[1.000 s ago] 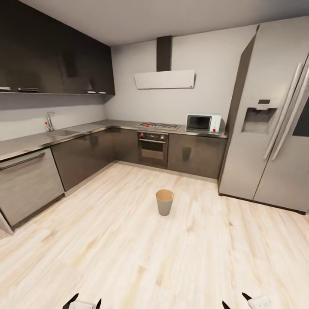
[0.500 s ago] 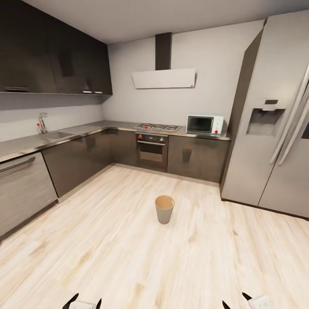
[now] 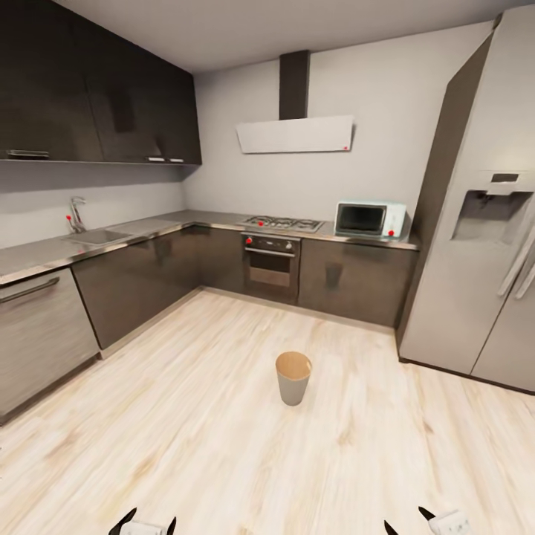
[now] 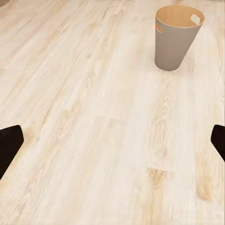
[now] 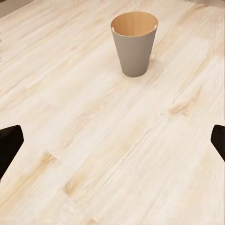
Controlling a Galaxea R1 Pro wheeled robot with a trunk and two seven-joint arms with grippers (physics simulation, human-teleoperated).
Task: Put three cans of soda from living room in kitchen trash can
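Pale wood-plank kitchen floor (image 3: 186, 416), one item standing on it.

A small round tapered grey bucket with tan wood-coloured interior (image 3: 293, 377) stands upright on the planks, at 12 o'clock from the camera, well apart from the dark cabinet bases. A slot handle is cut near its rim.

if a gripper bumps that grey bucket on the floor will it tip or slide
The grey tapered bucket with the tan inside would likely tip: its base is narrower than its rim. It looks thin-walled and empty, so probably light. On the smooth pale wood floor it might also slide.
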